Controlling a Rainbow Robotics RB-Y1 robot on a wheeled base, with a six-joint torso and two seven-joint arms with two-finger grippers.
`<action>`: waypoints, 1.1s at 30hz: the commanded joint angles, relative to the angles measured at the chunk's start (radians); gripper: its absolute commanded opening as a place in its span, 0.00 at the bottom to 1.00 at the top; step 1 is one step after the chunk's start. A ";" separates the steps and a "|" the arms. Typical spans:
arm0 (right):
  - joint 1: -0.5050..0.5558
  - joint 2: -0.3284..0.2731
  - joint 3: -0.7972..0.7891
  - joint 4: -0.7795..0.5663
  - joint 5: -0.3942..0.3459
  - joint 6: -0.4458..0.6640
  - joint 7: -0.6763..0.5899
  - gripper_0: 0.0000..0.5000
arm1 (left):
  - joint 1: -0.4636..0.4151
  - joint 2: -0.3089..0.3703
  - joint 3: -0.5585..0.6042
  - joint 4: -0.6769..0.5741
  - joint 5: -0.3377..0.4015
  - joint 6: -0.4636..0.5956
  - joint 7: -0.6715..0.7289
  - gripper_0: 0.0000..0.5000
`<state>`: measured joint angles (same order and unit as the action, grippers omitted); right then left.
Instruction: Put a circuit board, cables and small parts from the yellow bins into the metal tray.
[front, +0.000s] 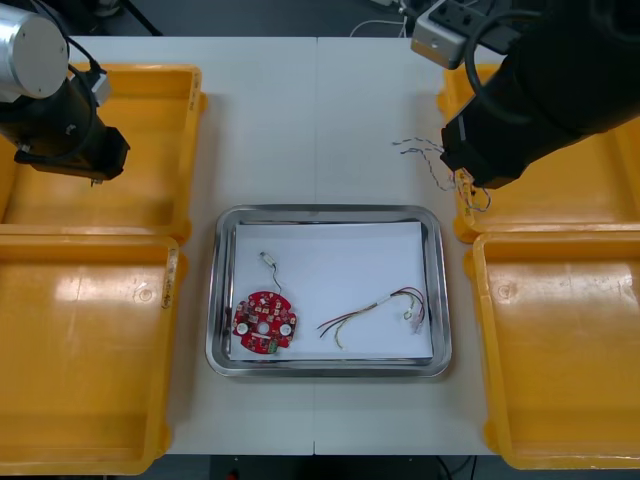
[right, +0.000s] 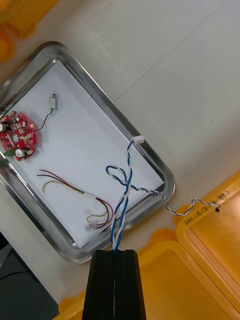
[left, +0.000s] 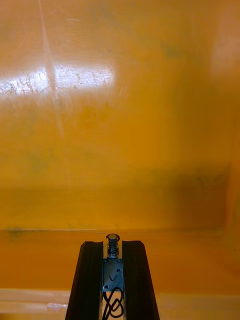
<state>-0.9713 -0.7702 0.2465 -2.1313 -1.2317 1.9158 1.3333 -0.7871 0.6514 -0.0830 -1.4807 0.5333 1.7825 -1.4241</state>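
Right gripper (right: 115, 252): fingers pinched on the blue-white cable (right: 125, 185), near the right far bin (right: 210, 235), short of the tray (front: 330, 211).
Risk: the dangling tail may snag a rim and land half outside.
Left gripper (left: 113, 243): clamped on a small part (left: 112, 274), over the left bin (left: 120, 125).
Views: wrist cameras reveal the grips; the front view places both arms.
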 joint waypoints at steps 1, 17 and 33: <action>-0.043 0.066 0.062 -0.018 0.049 0.004 0.033 0.00 | 0.009 0.036 0.051 -0.089 -0.012 0.054 -0.022 0.00; -0.041 0.247 0.204 -0.055 0.222 0.004 0.018 0.00 | 0.061 -0.022 0.031 -0.294 0.013 0.121 0.160 0.00; 0.079 0.195 0.290 -0.053 0.393 0.004 0.170 0.00 | 0.061 -0.075 -0.043 -0.382 0.023 0.104 0.294 0.00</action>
<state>-0.9292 -0.5323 0.5289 -2.1565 -0.8771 1.9162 1.3976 -0.7256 0.5917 -0.0978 -1.8237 0.5495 1.9016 -1.1371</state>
